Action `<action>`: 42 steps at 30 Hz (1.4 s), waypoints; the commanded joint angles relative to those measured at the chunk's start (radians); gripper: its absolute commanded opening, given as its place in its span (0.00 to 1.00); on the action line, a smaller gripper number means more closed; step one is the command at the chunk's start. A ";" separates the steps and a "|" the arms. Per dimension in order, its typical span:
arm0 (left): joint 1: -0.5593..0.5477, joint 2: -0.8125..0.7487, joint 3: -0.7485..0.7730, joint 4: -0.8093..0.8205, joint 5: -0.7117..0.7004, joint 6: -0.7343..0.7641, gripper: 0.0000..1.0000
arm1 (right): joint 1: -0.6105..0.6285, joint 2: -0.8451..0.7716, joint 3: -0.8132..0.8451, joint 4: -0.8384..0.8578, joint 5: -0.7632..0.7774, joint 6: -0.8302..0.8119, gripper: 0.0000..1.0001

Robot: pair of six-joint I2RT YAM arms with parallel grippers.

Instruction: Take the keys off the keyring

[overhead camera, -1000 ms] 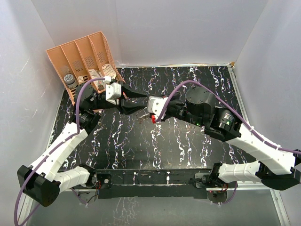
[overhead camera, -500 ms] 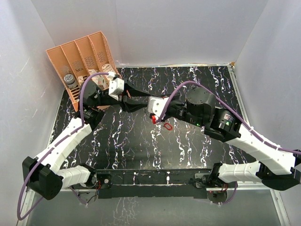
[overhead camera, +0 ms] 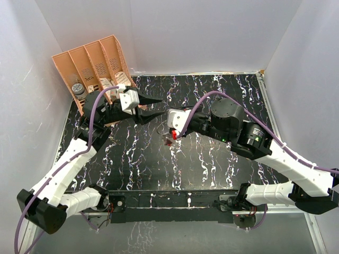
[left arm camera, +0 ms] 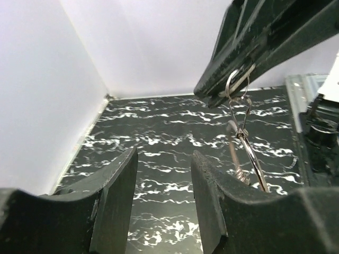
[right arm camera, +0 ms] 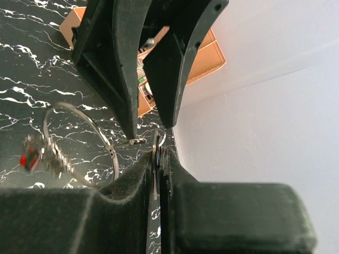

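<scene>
My right gripper [right arm camera: 157, 154] is shut on a flat silver key [right arm camera: 154, 177]. A small ring on the key sticks out of the tips. A clasp links it to the wire keyring [right arm camera: 100, 132]. The keyring hangs free with more keys, one red-headed [right arm camera: 25, 160]. In the top view the red key [overhead camera: 173, 135] dangles under the right gripper [overhead camera: 165, 125], mid-table. My left gripper [overhead camera: 159, 106] is open and empty, its fingers [right arm camera: 127, 79] just beyond the right tips. In the left wrist view the open left gripper [left arm camera: 164, 159] faces the right gripper [left arm camera: 222, 87] and the hanging keyring [left arm camera: 249, 151].
An orange slotted rack [overhead camera: 98, 63] holding small items stands at the back left, just behind my left arm. The black marbled table [overhead camera: 212, 159] is walled in white on three sides. A metal strip runs along its right edge [overhead camera: 267, 106].
My left gripper shifted a little, and its fingers now stand spread in front of the right tips. The hanging bunch with the red key swung out to the right and back.
</scene>
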 commanded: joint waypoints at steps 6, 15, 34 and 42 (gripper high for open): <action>-0.004 -0.087 0.053 -0.030 -0.053 0.036 0.46 | 0.004 -0.027 -0.009 0.102 -0.008 0.001 0.05; -0.003 -0.069 0.050 -0.026 0.173 -0.043 0.52 | 0.004 -0.032 -0.018 0.110 -0.007 0.003 0.05; -0.004 0.007 0.004 0.176 0.222 -0.160 0.50 | 0.004 -0.026 -0.018 0.117 -0.034 0.012 0.06; -0.004 0.025 -0.016 0.221 0.227 -0.198 0.49 | 0.004 -0.017 -0.018 0.133 -0.041 0.006 0.06</action>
